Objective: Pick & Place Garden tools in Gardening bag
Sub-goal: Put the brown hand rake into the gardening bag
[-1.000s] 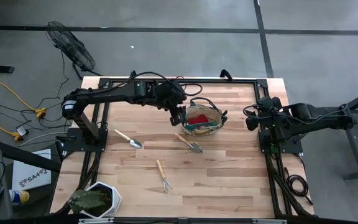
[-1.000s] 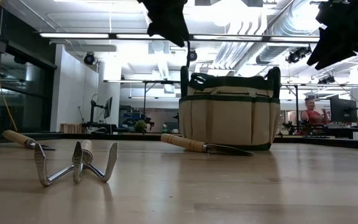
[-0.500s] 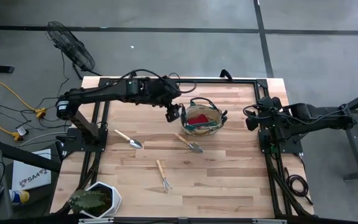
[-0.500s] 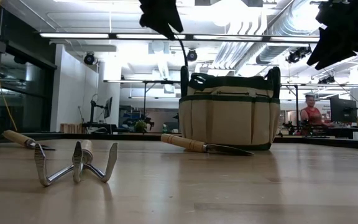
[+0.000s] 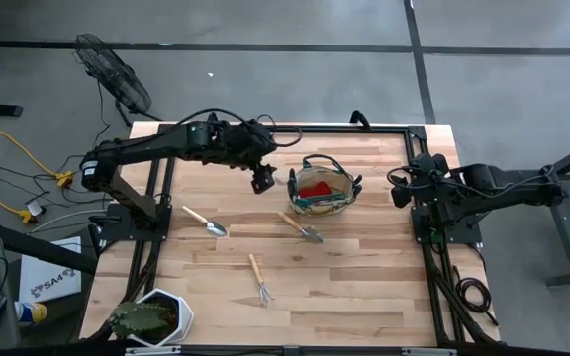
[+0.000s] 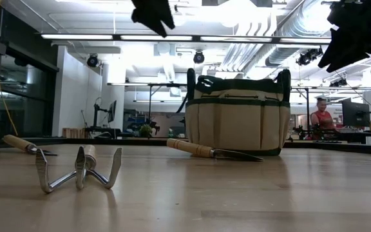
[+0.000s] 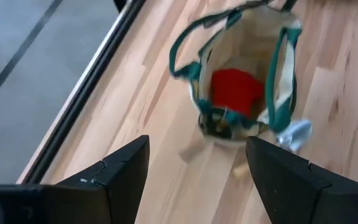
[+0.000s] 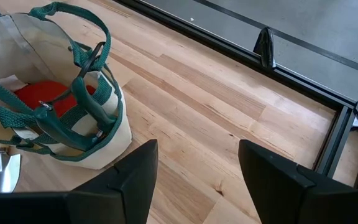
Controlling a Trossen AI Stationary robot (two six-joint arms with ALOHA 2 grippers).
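A trowel (image 6: 212,152) lies before the gardening bag (image 6: 238,122), rake (image 6: 79,167) nearer.

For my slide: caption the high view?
Open left gripper beside bag; two trowels and rake remain on table.

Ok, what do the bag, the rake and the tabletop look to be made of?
Bag: soft tan fabric with dark green trim; it shows seams and pockets. Rake: shiny bent metal prongs that catch the light, pale handle, probably wood. Tabletop: light wooden planks, grain and joints visible, matte to slightly glossy.
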